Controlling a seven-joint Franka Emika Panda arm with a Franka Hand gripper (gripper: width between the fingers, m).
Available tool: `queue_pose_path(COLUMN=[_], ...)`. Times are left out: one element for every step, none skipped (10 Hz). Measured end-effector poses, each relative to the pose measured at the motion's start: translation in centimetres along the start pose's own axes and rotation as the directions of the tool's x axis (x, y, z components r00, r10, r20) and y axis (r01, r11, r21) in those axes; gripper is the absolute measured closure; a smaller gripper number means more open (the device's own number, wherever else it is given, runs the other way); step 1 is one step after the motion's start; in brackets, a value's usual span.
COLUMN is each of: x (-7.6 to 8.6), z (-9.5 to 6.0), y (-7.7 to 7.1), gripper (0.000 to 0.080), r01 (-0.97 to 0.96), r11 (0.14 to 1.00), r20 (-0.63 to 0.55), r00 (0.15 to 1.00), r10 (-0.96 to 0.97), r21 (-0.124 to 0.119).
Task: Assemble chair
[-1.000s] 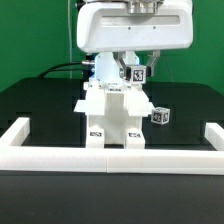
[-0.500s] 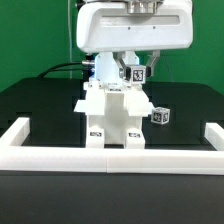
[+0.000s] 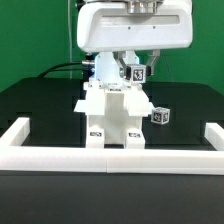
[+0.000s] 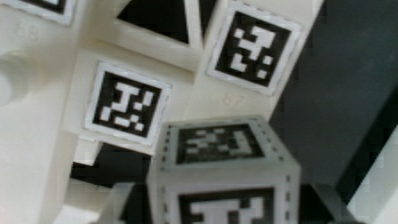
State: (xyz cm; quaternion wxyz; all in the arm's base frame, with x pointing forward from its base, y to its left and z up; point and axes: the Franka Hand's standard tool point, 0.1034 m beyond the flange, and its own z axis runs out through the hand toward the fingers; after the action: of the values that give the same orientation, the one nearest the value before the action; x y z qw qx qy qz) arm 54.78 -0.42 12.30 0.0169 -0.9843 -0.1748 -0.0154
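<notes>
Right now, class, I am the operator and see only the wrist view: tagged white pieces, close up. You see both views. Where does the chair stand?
Observer: The chair stands on the black table, right behind the low white wall.
Operator: Any loose parts?
Observer: One small tagged block lies at the exterior view's right of the chair.
Operator: And the hand?
Observer: The hand hangs over the chair's top, shut on a tagged piece.
</notes>
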Motion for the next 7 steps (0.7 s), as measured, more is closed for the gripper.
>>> queue_pose_path(x=[-0.03, -0.06, -0.15, -0.12, -0.06, -0.04, -0.04], z=[0.04, 0.21, 0.57, 0.75, 0.78, 0.8, 0.81], y=[-0.02, -0.06, -0.08, -0.05, -0.04, -0.04, -0.02], gripper=[0.0511, 0.0511, 0.0511, 0.0511, 0.0511, 0.0511, 0.0511], r01=[0.0, 0.001, 0.001, 0.002, 0.002, 0.002, 0.003], r11=[1.0, 1.0, 1.0, 1.0, 1.0, 1.0, 1.0], r20=[0.001, 0.003, 0.008, 0.01, 0.01, 0.01, 0.01], r00=[1.0, 1.0, 1.0, 1.0, 1.0, 1.0, 1.0], r10=[0.0, -0.001, -0.001, -0.002, -0.002, -0.002, -0.003], r21=[0.0, 0.0, 0.001, 0.0, 0.0, 0.0, 0.0])
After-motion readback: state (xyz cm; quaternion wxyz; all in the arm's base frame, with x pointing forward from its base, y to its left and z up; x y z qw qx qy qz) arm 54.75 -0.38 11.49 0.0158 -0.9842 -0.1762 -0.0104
